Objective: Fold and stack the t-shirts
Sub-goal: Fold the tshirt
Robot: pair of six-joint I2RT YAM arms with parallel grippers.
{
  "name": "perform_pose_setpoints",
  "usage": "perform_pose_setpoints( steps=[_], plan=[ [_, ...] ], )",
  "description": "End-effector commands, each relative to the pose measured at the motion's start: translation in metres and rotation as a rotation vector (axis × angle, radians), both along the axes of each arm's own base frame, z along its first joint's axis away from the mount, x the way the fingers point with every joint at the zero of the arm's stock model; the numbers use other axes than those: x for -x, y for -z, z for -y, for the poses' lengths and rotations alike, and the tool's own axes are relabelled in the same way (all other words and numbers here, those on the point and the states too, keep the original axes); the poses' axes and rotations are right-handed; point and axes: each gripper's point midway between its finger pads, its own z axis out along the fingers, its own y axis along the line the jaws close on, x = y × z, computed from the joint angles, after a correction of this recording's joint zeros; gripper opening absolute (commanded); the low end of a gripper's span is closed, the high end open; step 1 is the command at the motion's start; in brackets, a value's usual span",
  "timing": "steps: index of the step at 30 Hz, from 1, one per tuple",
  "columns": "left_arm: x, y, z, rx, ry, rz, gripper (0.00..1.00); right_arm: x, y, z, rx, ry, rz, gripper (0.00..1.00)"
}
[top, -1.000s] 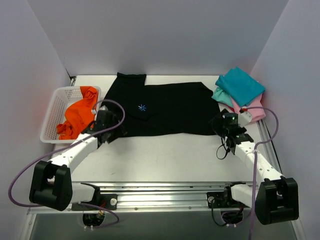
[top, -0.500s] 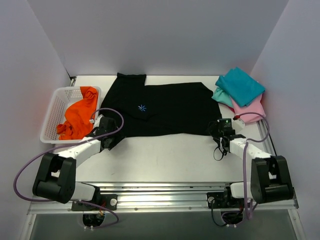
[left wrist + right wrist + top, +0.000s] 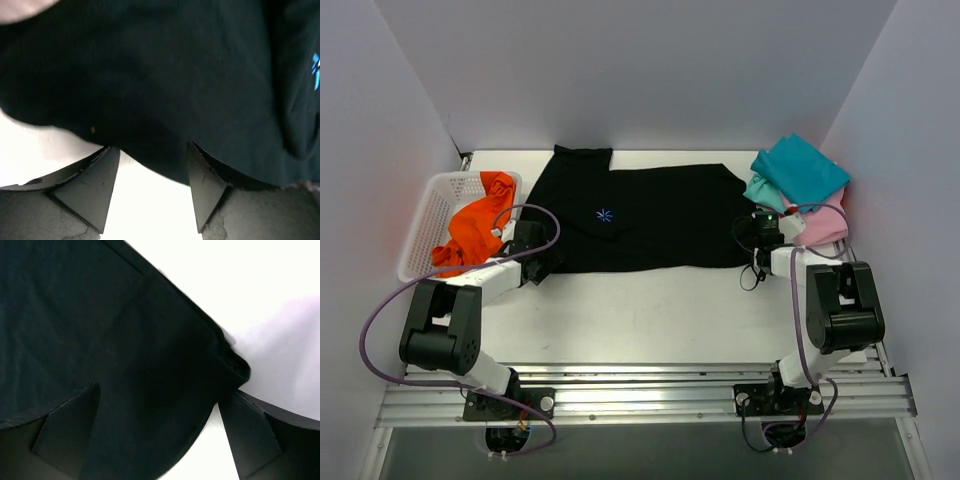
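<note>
**A:** Starting from the near edge of the table (image 3: 650,310), what are the arms doing?

**B:** Both reach out to the near hem of the black t-shirt (image 3: 660,225), one at each end. The left arm (image 3: 485,282) lies low towards the near left corner of the cloth. The right arm (image 3: 790,262) is at the near right corner.

**A:** And the left fingers (image 3: 95,190)?

**B:** They are apart and not clamped on anything. In the wrist view the shirt's hem dips into the gap between the two tips, with bare table under it.

**A:** The right fingers (image 3: 70,432)?

**B:** They are spread wide. The shirt's corner lies across the space between them. I can't tell whether either one touches the cloth.

**A:** How does the black one lie?

**B:** It is spread flat across the middle of the table, running from left to right. Its small blue starburst (image 3: 606,215) faces up, towards the left half.

**A:** And the others?

**B:** At the left edge, the orange t-shirt (image 3: 470,232) sits bunched in a white mesh basket (image 3: 420,232). In the far right corner, the teal t-shirt (image 3: 802,170) lies folded on top of the pink t-shirt (image 3: 828,222), just beside the black shirt's right end.
</note>
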Motion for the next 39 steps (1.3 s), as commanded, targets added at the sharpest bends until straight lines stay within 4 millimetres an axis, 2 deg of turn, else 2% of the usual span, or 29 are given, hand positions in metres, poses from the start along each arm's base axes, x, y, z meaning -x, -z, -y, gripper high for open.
perform_pose_setpoints(
  steps=[1,2,4,5,6,7,8,9,12,13,15,16,18,19,20,21,22,24,25,27,28,30,31,33,39],
  plan=[
    [-0.003,0.016,-0.015,-0.019,-0.023,-0.042,0.65,0.011,0.029,0.001,-0.035,0.018,-0.107,0.98],
    [-0.003,0.017,-0.017,-0.017,-0.028,-0.049,0.65,0.011,0.031,0.001,-0.040,0.017,-0.109,0.87],
    [-0.007,0.018,-0.018,-0.009,-0.031,-0.042,0.55,0.011,0.032,0.002,-0.045,0.017,-0.105,0.67],
    [-0.008,0.019,-0.019,-0.005,-0.034,-0.042,0.49,0.012,0.033,0.001,-0.048,0.014,-0.106,0.48],
    [-0.011,0.018,-0.017,0.005,-0.025,-0.040,0.40,0.012,0.033,0.002,-0.050,0.011,-0.102,0.33],
    [-0.011,0.020,-0.017,0.005,-0.020,-0.046,0.18,0.015,0.036,0.002,-0.053,0.010,-0.110,0.10],
    [-0.012,0.020,-0.016,0.008,-0.019,-0.046,0.08,0.017,0.036,0.003,-0.053,0.012,-0.115,0.00],
    [-0.013,0.020,-0.015,0.013,-0.014,-0.046,0.03,0.018,0.036,0.003,-0.056,0.011,-0.113,0.00],
    [-0.012,0.019,-0.011,0.030,0.009,-0.034,0.02,0.030,0.034,0.006,-0.045,0.024,-0.130,0.00],
    [-0.008,0.021,-0.011,0.031,0.012,-0.039,0.02,0.031,0.027,0.007,-0.045,0.034,-0.116,0.00],
    [-0.003,0.017,-0.009,0.039,0.019,-0.031,0.02,0.045,0.026,0.013,-0.023,0.060,-0.146,0.00],
    [-0.001,0.007,-0.006,0.047,0.031,-0.009,0.02,0.047,0.015,0.015,-0.018,0.068,-0.123,0.00],
    [0.008,0.002,-0.005,0.044,0.036,-0.008,0.02,0.063,0.012,0.020,-0.003,0.089,-0.144,0.00],
    [0.014,-0.009,-0.002,0.043,0.046,0.009,0.02,0.065,-0.002,0.024,0.009,0.107,-0.107,0.00],
    [0.020,-0.011,-0.003,0.035,0.044,0.010,0.02,0.069,-0.006,0.026,0.015,0.113,-0.102,0.00],
    [0.026,-0.023,-0.003,0.035,0.045,0.030,0.02,0.080,-0.005,0.027,0.020,0.117,-0.125,0.00],
    [0.031,-0.026,-0.002,0.029,0.048,0.031,0.02,0.081,-0.019,0.029,0.025,0.124,-0.085,0.00],
    [0.041,-0.033,-0.003,-0.001,0.047,0.039,0.02,0.098,-0.022,0.034,0.044,0.140,-0.125,0.00],
    [0.050,-0.043,-0.005,-0.009,0.044,0.047,0.02,0.101,-0.032,0.038,0.060,0.156,-0.099,0.00],
    [0.061,-0.051,-0.006,-0.031,0.045,0.055,0.02,0.114,-0.036,0.044,0.080,0.182,-0.126,0.00],
    [0.071,-0.058,-0.008,-0.029,0.044,0.060,0.02,0.115,-0.046,0.048,0.087,0.201,-0.100,0.00],
    [0.085,-0.070,-0.009,-0.023,0.050,0.082,0.02,0.126,-0.049,0.050,0.091,0.214,-0.126,0.00],
    [0.091,-0.071,-0.009,-0.021,0.051,0.081,0.02,0.127,-0.056,0.051,0.084,0.221,-0.105,0.00],
    [0.104,-0.079,-0.011,-0.012,0.052,0.096,0.02,0.136,-0.057,0.048,0.073,0.218,-0.122,0.00],
    [0.135,-0.085,-0.013,-0.003,0.077,0.091,0.02,0.153,-0.064,0.048,0.069,0.212,-0.102,0.00]
  ],
)
